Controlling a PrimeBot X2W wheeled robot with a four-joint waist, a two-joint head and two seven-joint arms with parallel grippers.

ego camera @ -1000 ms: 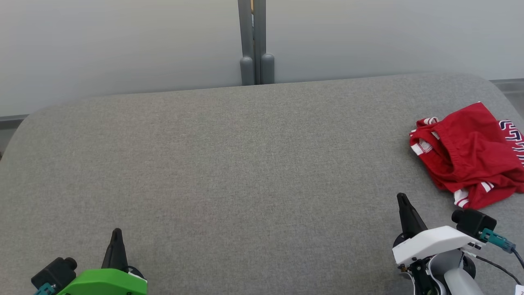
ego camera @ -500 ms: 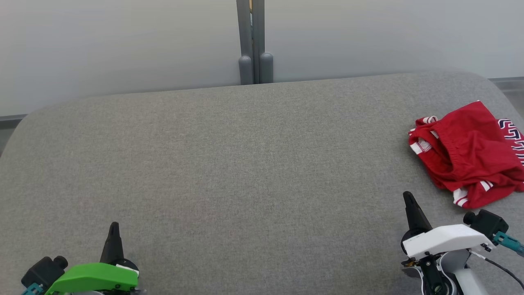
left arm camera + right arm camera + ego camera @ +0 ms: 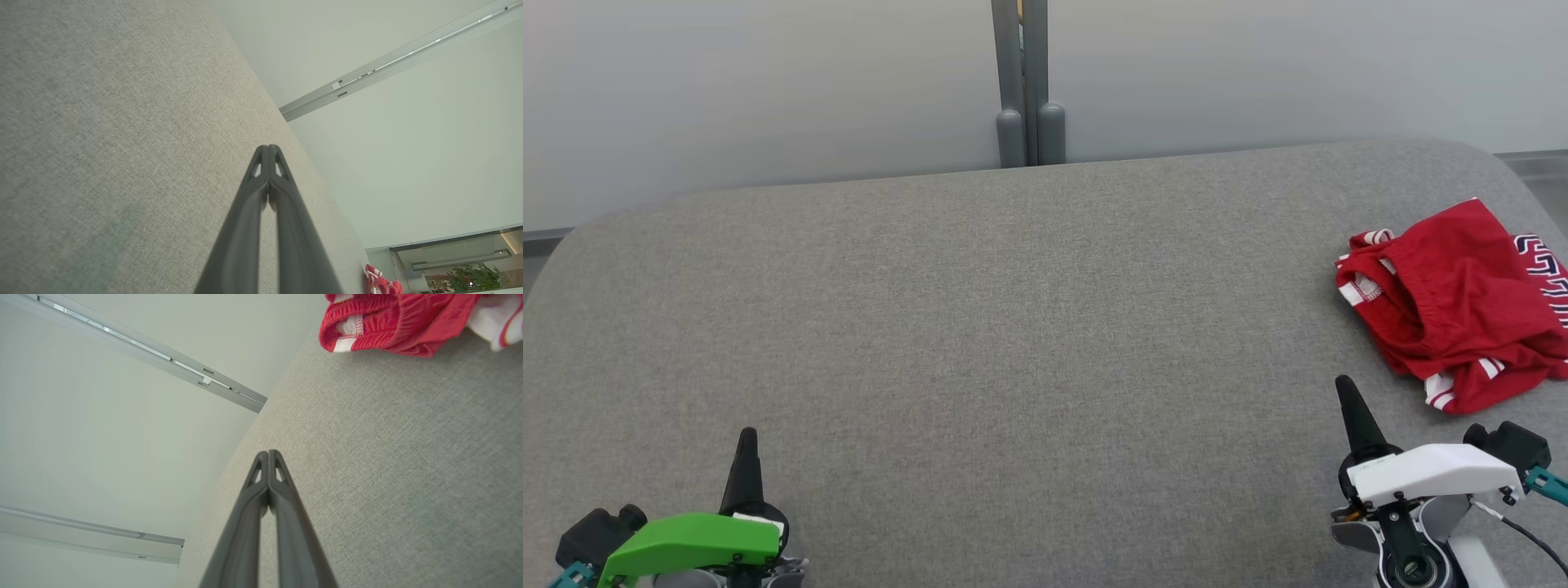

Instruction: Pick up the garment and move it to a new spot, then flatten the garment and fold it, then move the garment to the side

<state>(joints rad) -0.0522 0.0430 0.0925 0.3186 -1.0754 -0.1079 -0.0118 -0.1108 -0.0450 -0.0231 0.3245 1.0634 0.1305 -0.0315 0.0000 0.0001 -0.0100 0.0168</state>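
Observation:
The garment [image 3: 1462, 302] is red with white stripes and dark lettering, lying crumpled at the far right of the grey padded table [image 3: 1013, 327]. It also shows at the top of the right wrist view as the garment [image 3: 392, 322], and as a small red patch, the garment [image 3: 382, 281], in the left wrist view. My right gripper [image 3: 1343, 385] is shut and empty, a little in front and left of the garment. My left gripper [image 3: 747, 434] is shut and empty at the lower left; both fingertip pairs touch in the wrist views [image 3: 269, 148] [image 3: 268, 453].
A pale wall with a grey post [image 3: 1029, 82] stands behind the table's far edge. The table's corners are rounded, and the garment lies close to the right edge. A wide stretch of bare grey fabric lies between the two grippers.
Both grippers have risen slightly, the right one also shifting right. The garment lies where it was; the camera has tilted slightly.

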